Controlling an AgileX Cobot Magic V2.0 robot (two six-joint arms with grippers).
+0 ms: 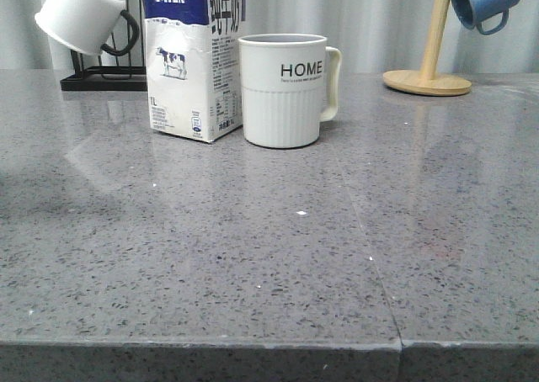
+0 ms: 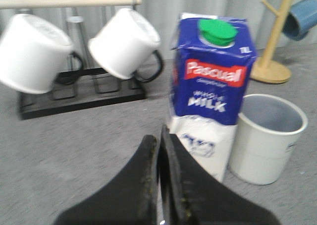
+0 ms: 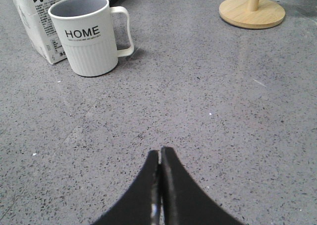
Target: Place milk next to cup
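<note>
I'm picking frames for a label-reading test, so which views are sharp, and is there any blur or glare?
Front view: sharp, HOME on the cup is legible, and the glossy table mirrors the milk. Left wrist view: soft and blurred, worst on the white mugs. Right wrist view: sharp, with pale glare streaks below the wooden stand.

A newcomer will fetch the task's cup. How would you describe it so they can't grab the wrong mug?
On the grey table, find the tall milk carton. The cup stands upright right beside it. Unlike the mugs hanging on racks, it reads HOME and has a ribbed lower half.
</note>
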